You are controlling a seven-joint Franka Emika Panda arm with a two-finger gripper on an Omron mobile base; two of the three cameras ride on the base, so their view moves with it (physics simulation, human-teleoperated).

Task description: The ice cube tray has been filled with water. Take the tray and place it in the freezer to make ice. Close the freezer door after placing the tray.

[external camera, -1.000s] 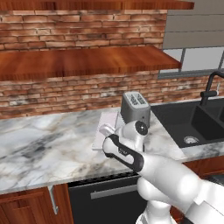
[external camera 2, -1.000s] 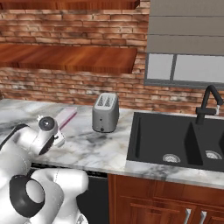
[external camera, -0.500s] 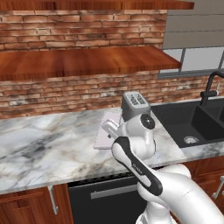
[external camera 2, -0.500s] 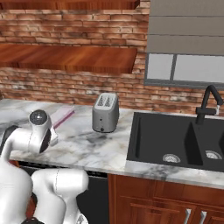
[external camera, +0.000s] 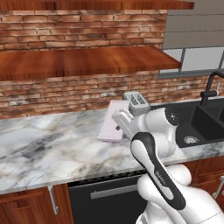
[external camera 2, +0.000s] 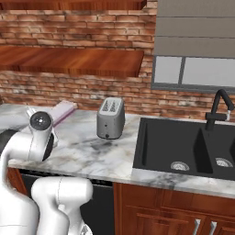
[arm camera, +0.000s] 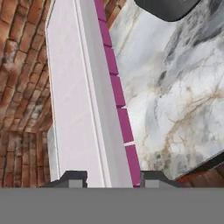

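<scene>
The ice cube tray [external camera: 111, 121] is a thin pale pink-white slab with a darker pink edge, tipped up off the marble counter [external camera: 48, 148] just left of the toaster. My gripper [external camera: 121, 120] is shut on its near edge. In the hand view the ice cube tray [arm camera: 74, 100] runs away from the gripper [arm camera: 112, 178], its magenta rim between the two fingertips [arm camera: 72, 177]. From the right base view the ice cube tray [external camera 2: 63, 111] pokes out behind my arm's white joint. The freezer and its door are out of view.
A grey toaster [external camera: 136, 100] [external camera 2: 110, 118] stands right beside the tray. The black sink [external camera 2: 183, 147] and faucet [external camera 2: 219, 108] lie to the right. A wooden shelf [external camera: 78, 61] hangs over the counter, and a dark dishwasher front [external camera: 105, 199] sits below the counter edge.
My arm has swung and its elbow joint has come forward and higher. The tray's near end has risen off the counter in the gripper. The toaster has not moved.
</scene>
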